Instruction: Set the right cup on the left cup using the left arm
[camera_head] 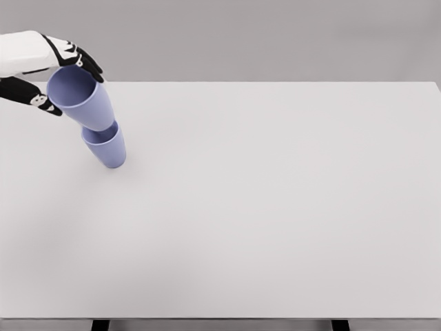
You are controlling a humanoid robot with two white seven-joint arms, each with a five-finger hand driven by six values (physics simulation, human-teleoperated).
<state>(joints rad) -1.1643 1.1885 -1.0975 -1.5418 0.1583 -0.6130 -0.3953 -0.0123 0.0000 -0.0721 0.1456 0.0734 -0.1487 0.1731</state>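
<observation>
Blue upper cup (81, 96) held above lower cup (107, 146), left robot hand (52, 72) gripping rim.

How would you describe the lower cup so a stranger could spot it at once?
Look at the white table, toward its far left corner. Two lilac cups are there, one above the other; the upper cup is gripped by the left hand. The lower cup stands on the table, touched by no hand.

Flat white rectangular table (275, 207): one blue plastic cup (107, 148) is borne upright on it, just below and right of the left hand (41, 69).
</observation>
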